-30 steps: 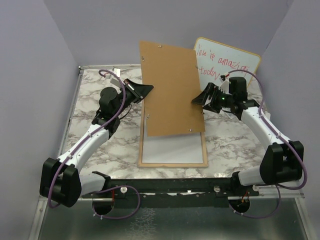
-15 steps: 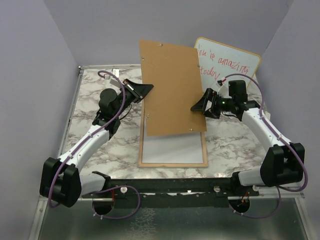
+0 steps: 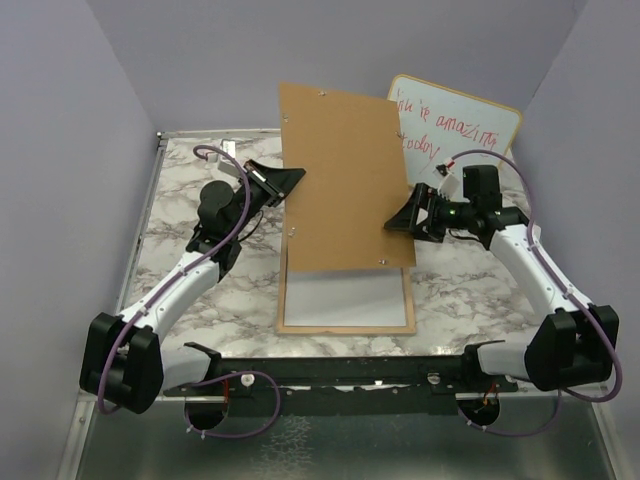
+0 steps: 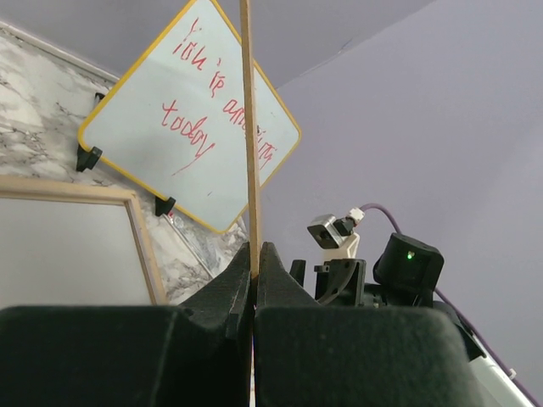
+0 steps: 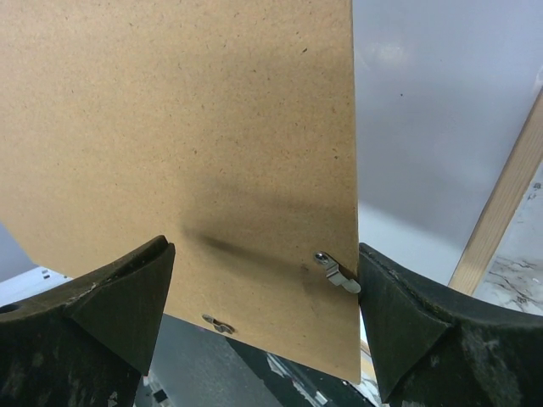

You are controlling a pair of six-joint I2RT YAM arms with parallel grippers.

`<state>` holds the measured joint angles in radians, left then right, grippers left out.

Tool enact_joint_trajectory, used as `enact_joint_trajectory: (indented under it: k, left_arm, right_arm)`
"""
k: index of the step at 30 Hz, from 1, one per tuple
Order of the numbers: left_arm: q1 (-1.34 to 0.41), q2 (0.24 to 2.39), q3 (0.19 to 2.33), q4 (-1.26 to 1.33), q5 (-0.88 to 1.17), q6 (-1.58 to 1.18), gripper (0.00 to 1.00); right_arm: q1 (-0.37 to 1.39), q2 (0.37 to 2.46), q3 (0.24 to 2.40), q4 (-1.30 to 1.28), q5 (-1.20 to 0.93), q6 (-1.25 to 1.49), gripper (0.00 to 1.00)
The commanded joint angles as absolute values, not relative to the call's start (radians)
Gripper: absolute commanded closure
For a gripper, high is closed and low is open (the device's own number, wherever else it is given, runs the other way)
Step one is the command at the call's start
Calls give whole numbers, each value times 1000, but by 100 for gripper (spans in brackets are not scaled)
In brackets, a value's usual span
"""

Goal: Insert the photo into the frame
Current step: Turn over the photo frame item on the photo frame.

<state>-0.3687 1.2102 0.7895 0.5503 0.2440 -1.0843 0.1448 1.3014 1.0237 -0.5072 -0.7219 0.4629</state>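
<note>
In the overhead view, a plain brown rectangular backing board (image 3: 345,180) stands nearly upright at the middle of the grey-veined marble table (image 3: 455,285), tilted a little so that its top corner leans left. The left gripper (image 3: 287,180) grips the board's left edge about halfway up, its black fingers pinched together on it. The right gripper (image 3: 405,215) sits just beside the lower part of the board's right edge with its fingers spread; whether they touch the board cannot be told here. The thin-railed light wood frame (image 3: 283,300) lies flat on the table in front of the arms' bases, its pale pane facing up and its far end hidden behind the board. A yellow-rimmed whiteboard with red writing (image 3: 460,125) leans at the back right. In the left wrist view the board (image 4: 249,127) shows edge-on as a thin tan line, clamped between the two closed fingers of the left gripper (image 4: 254,259); the frame (image 4: 140,242) lies low on the left and the whiteboard (image 4: 182,119) beyond it. In the right wrist view the board's brown face (image 5: 187,119) fills most of the picture, with a small metal turn clip (image 5: 336,272) near its lower right corner. The right gripper (image 5: 265,250) is wide open, one dark finger at each side of the view. A rail of the frame (image 5: 501,203) slants along the right edge.
</note>
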Motion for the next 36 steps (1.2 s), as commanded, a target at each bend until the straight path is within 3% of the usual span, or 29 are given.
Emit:
enact_joint_trajectory:
  k: [1,12,26,36]
  left_arm:
    - [-373,1214,760,647,277,-1098,100]
    - [-283,1229,661,649,491,-1114,100]
    - [-187,1323,901,681,860,-1229,100]
    - [-137,1378,1028,701,959,-1350,100]
  right_arm:
    - [150,1257,981,-476,-684,459,12]
    - [149,1098,709,51,-788,636,10]
    - [149,1101,710,417,-825,844,7]
    - [148,1044,770,580,-741,1008,11]
